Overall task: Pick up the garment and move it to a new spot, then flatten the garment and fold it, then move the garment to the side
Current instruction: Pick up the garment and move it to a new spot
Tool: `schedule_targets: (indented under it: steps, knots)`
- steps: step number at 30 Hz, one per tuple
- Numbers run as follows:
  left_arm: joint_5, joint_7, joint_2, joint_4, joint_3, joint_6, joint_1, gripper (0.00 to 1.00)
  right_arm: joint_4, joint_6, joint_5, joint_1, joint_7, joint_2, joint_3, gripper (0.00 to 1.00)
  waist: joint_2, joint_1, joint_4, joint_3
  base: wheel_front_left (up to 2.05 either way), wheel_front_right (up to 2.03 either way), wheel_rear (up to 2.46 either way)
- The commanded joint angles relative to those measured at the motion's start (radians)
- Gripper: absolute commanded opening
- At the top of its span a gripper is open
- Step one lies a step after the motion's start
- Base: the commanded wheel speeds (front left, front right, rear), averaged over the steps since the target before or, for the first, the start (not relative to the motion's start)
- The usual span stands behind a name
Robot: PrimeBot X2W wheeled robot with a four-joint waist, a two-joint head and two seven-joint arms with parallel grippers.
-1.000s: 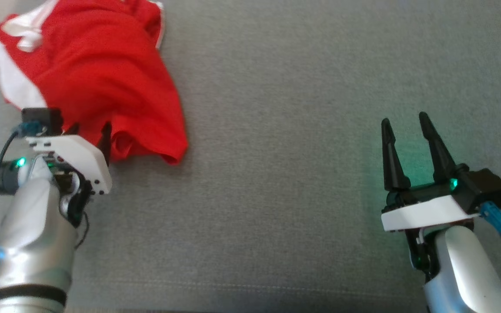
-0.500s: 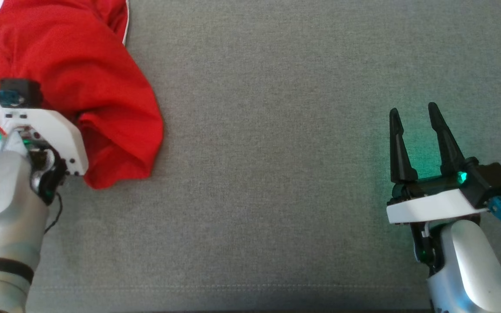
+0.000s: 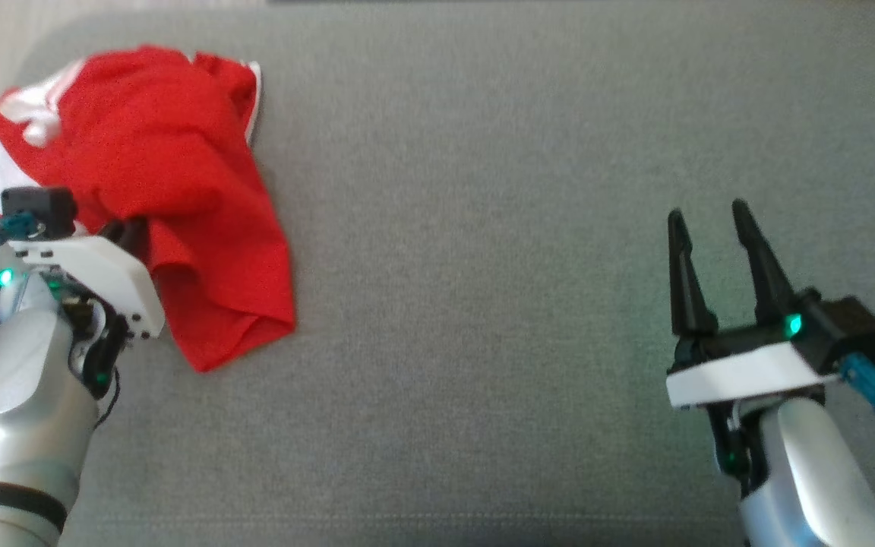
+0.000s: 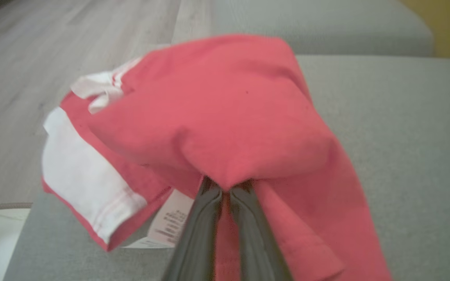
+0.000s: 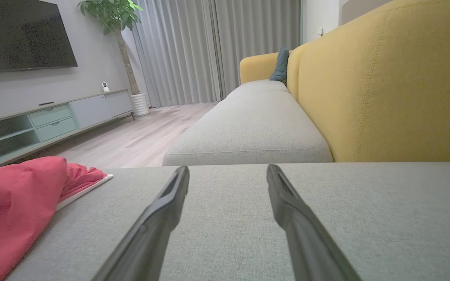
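Pinching one garment [image 3: 172,167], left end effector [image 4: 225,190], perhaps lifted, right end effector [image 3: 709,216] spread.

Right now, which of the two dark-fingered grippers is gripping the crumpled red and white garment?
The left gripper, shut on a fold of the garment; the right gripper stands open over the grey cushion.

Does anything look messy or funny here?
Yes: the red garment lies bunched in a heap at the left edge of the cushion, its label poking out, with the left gripper shut on a fold. Nothing else looks odd.
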Motion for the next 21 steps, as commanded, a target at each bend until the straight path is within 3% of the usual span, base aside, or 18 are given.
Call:
schedule_targets:
  steps: [1,13,16,21]
  knots:
    - [-0.008,-0.038,0.06,-0.053,0.044,0.012,-0.033,0.0,-0.022,-0.001,0.011,0.017,-0.009,-0.004,0.027,1.0,0.0,0.0,-0.002,-0.061,0.0,0.0,0.0]
    - [-0.02,-0.155,0.09,-0.407,0.121,0.141,-0.004,0.0,-0.009,-0.001,0.044,0.064,-0.009,-0.004,0.05,1.0,0.0,0.0,-0.019,-0.171,0.0,0.0,0.0]
    - [-0.019,-0.143,0.096,-0.553,0.136,0.188,0.006,0.0,-0.016,-0.001,0.044,0.065,-0.009,-0.004,0.043,1.0,0.0,0.0,-0.04,-0.18,0.0,0.0,0.0]
    - [-0.021,-0.085,0.096,-0.676,0.127,0.214,0.011,0.0,-0.031,-0.001,0.03,0.051,-0.009,-0.004,0.013,1.0,0.0,0.0,-0.076,-0.172,0.0,0.0,0.0]
